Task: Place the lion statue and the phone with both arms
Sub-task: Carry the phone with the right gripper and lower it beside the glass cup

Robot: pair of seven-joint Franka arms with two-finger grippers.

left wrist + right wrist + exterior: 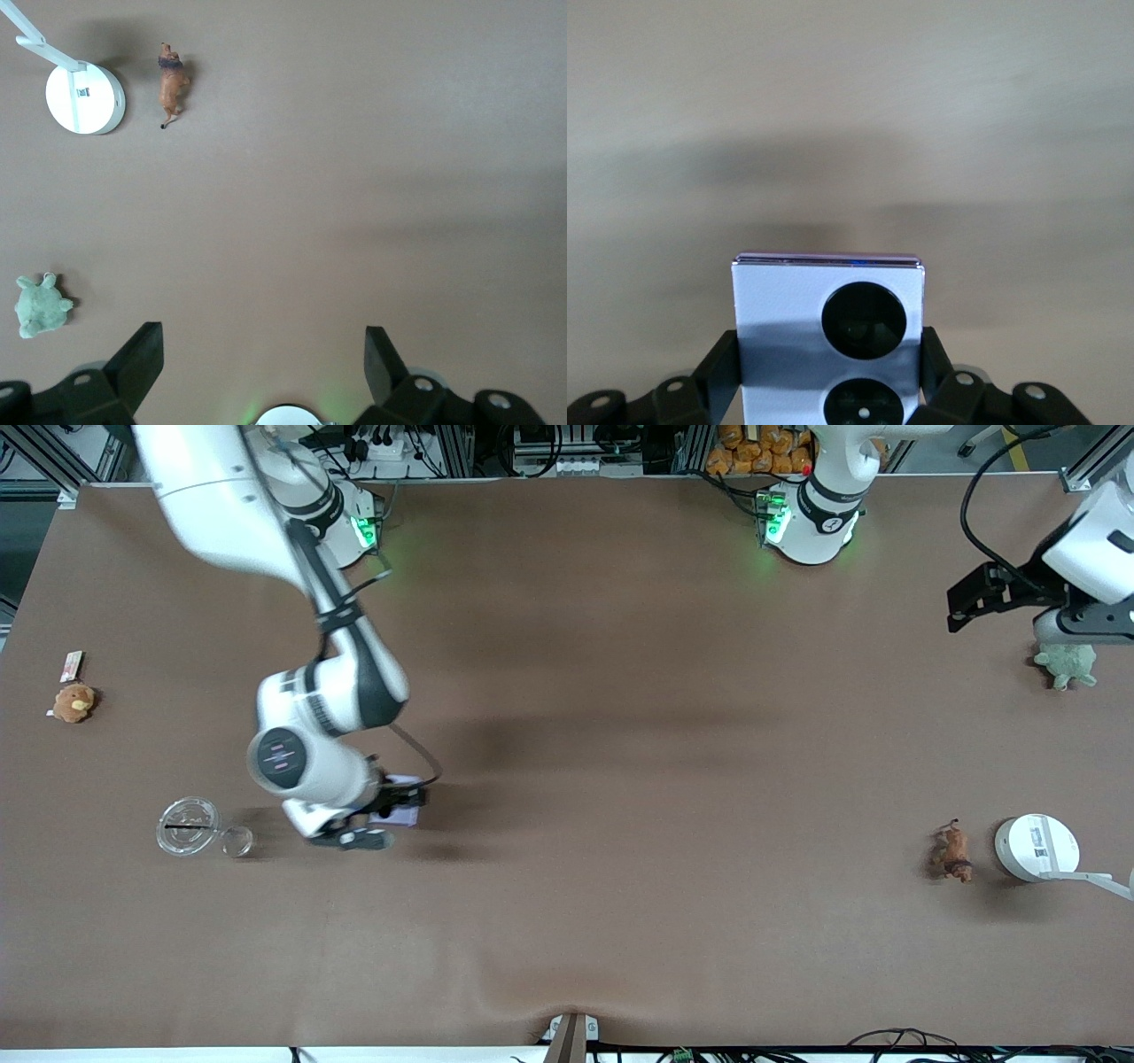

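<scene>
Front view: one phone (828, 328), one lion statue (952, 853).
Right gripper (828, 376) is clamping the smooth square phone; left gripper (264, 354) is hanging wide open.

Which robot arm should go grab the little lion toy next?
The left arm. Its left gripper is open and empty, up over the green plush turtle at the same end of the table as the lion statue. The right gripper is shut on the phone.

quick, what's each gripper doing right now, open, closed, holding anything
Left gripper: open, empty, up in the air over the green plush turtle.
Right gripper: shut on the phone, toward the right arm's end of the table.
</scene>
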